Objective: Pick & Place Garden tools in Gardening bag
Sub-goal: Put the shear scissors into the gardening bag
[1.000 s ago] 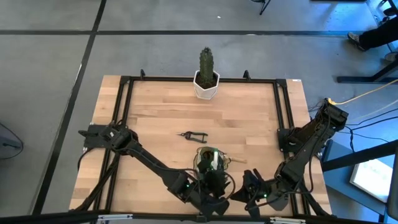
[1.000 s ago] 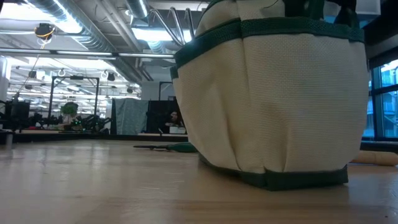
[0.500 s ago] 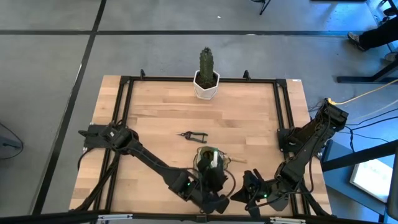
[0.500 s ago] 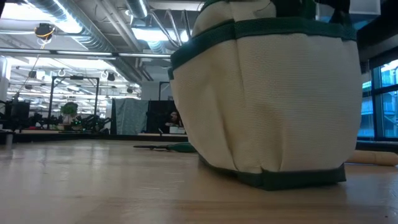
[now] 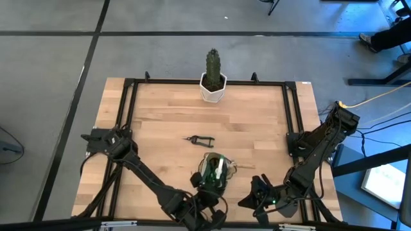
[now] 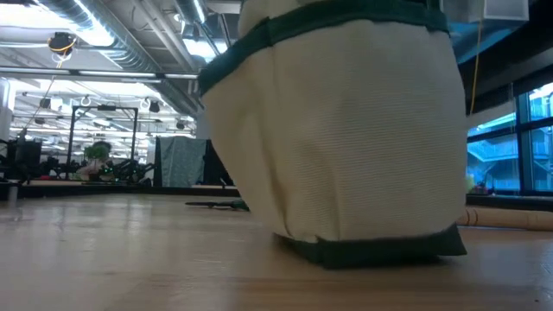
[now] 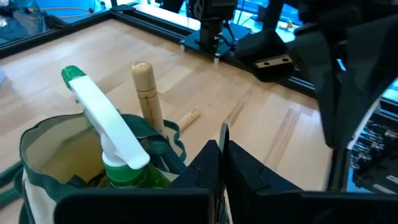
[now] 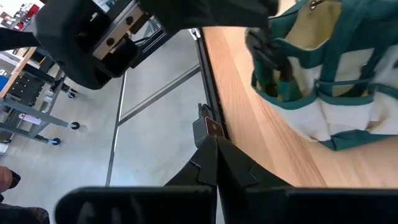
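Now the bag [image 5: 212, 174] sits close to the worktop's [image 5: 167, 122] near edge, sprayer [image 7: 109, 134] poking out. Left hand [image 7: 219, 163] beside it, fingers pressed together, gripping nothing. Right hand [image 8: 214, 155] shut, empty. Shears [image 5: 199, 139] lie on open wood.

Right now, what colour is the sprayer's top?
The sprayer has a white head with a green tip, seen best in the left wrist view.
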Controlling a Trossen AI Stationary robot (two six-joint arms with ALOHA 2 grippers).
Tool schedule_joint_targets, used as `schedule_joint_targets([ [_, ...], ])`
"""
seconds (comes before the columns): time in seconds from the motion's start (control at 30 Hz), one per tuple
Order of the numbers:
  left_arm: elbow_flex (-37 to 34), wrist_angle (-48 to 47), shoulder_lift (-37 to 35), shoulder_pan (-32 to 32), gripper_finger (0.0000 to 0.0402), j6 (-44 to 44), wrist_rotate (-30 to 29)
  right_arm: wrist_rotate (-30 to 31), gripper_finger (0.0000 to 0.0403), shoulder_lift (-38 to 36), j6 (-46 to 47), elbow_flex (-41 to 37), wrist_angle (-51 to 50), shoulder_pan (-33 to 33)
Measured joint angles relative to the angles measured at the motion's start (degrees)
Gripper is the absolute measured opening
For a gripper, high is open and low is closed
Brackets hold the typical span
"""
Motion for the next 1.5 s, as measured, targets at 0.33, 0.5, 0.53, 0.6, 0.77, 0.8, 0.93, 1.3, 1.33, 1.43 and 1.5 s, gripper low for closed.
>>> schedule_joint_targets([
  [0.33,-0.81,-1.06,-0.34,-0.43,0.0003,1.5,1.8,-1.09,0.0,0.0,1.45,0.0,0.03,-0.38],
  [0.5,-7.35,7.16,-0.43,-0.43,0.0003,-0.23,2.21,-1.51,0.0,0.0,1.9,0.0,0.04,-0.38],
  [0.53,-8.57,8.73,-0.43,-0.51,0.0003,-0.77,2.2,-1.53,0.0,0.0,1.9,0.0,0.04,-0.43],
  [0.6,-10.03,10.61,-0.43,-0.89,0.0003,-1.0,1.38,-1.53,0.0,0.0,1.9,0.0,0.04,-0.44],
  [0.77,-9.68,10.49,-0.8,-1.3,0.0003,1.07,1.65,-1.53,0.0,0.0,1.9,0.01,0.03,-0.87],
  [0.8,-9.22,10.34,-1.05,-1.26,0.0003,2.74,2.02,-1.53,0.0,0.0,1.9,0.0,0.04,-1.0],
  [0.93,-8.82,9.96,-3.04,-0.57,0.0003,9.73,3.71,-1.53,0.0,0.0,1.9,0.0,0.04,-1.25],
  [1.3,-14.11,10.74,-3.69,0.9,0.0003,10.55,3.17,-4.88,0.0,0.0,3.41,0.01,0.55,-1.19],
  [1.33,-14.81,11.02,-3.69,0.9,0.0002,10.36,2.78,-4.98,0.0,0.0,3.41,0.0,0.52,-1.19],
  [1.43,-16.6,11.01,-3.85,0.92,0.0002,9.39,2.52,-5.03,0.0,0.0,3.41,0.0,0.55,-1.21],
  [1.5,-17.65,11.7,-3.89,1.07,0.0002,8.36,2.72,-5.03,0.0,0.0,3.41,0.01,0.54,-1.21],
])
